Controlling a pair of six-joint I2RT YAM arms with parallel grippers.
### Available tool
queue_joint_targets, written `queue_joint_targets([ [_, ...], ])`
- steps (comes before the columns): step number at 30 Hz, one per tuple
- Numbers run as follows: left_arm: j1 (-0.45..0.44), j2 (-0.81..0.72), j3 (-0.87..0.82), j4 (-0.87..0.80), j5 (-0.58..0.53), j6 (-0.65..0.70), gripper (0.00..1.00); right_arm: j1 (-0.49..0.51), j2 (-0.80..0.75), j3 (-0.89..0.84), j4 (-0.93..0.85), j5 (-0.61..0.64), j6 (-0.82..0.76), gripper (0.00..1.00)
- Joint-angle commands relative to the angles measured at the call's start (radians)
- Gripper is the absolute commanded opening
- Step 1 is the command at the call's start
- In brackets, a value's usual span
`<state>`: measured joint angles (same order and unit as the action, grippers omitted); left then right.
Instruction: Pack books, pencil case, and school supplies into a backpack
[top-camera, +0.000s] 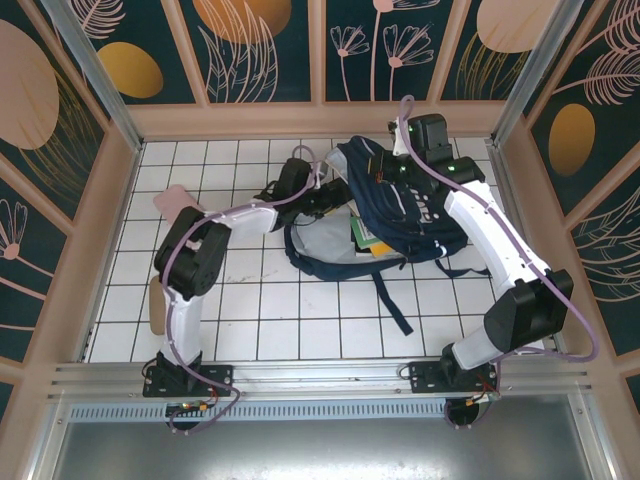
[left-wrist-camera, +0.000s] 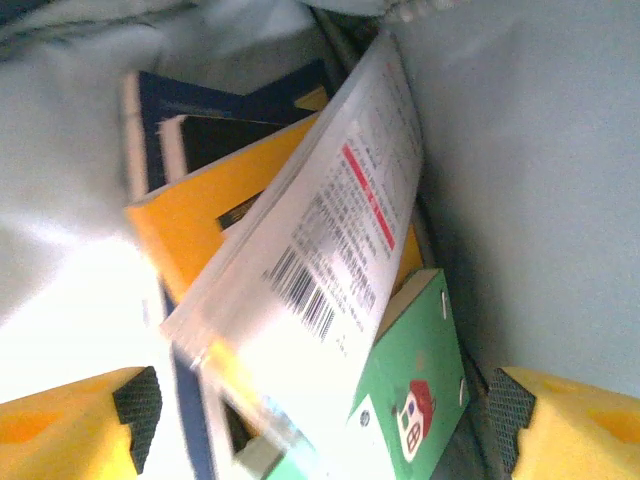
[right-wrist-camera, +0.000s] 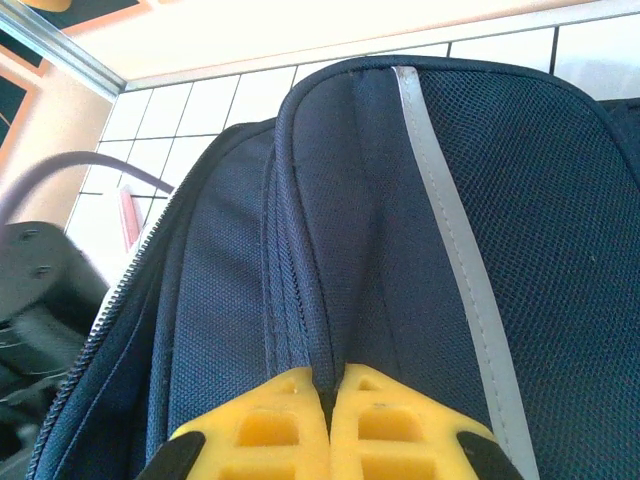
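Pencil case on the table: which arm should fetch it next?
Left. The left gripper is open and empty, with the pencil case on its side; the right gripper is pinching the backpack.

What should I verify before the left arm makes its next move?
1. The left gripper is open, with one finger on each side of the packet: ok.
2. The packet is inside the backpack, leaning on the books: ok.
3. The right gripper is shut on the backpack fabric: ok.
4. The books are packed: the yellow book, green book and a navy book show inside. Whether that is all of them: cannot tell.
5. The pencil case is packed: not ok. It lies on the table, left of the backpack.
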<state>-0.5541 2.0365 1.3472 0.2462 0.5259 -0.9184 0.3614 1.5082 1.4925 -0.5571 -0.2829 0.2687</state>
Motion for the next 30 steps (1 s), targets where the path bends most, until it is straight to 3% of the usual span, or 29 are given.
queue_joint_targets([
  [1,0.041,-0.133,-0.071,-0.094,-0.079,0.076,0.88,-0.011,-0.059,-0.020,0.142,-0.007,0.004,0.00],
  [11,0.189,-0.470,-0.333,-0.244,-0.225,0.142,0.87,0.000,-0.037,-0.085,0.201,-0.030,0.028,0.00],
  [14,0.230,-0.527,-0.361,-0.316,-0.293,0.176,0.92,0.008,-0.027,-0.096,0.206,-0.026,0.028,0.04],
  [16,0.265,-0.559,-0.369,-0.353,-0.352,0.185,0.93,0.013,-0.026,-0.105,0.217,-0.027,0.032,0.00],
  [22,0.441,-0.591,-0.421,-0.453,-0.494,0.204,0.98,0.023,-0.022,-0.113,0.230,-0.032,0.042,0.00],
  [23,0.466,-0.586,-0.420,-0.464,-0.513,0.214,0.99,0.025,-0.019,-0.112,0.226,-0.033,0.041,0.03],
  [28,0.527,-0.508,-0.358,-0.552,-0.687,0.264,0.98,0.049,-0.002,-0.117,0.216,-0.024,0.038,0.38],
  [30,0.538,-0.458,-0.319,-0.581,-0.745,0.276,0.98,0.064,0.001,-0.117,0.217,-0.016,0.036,0.44],
])
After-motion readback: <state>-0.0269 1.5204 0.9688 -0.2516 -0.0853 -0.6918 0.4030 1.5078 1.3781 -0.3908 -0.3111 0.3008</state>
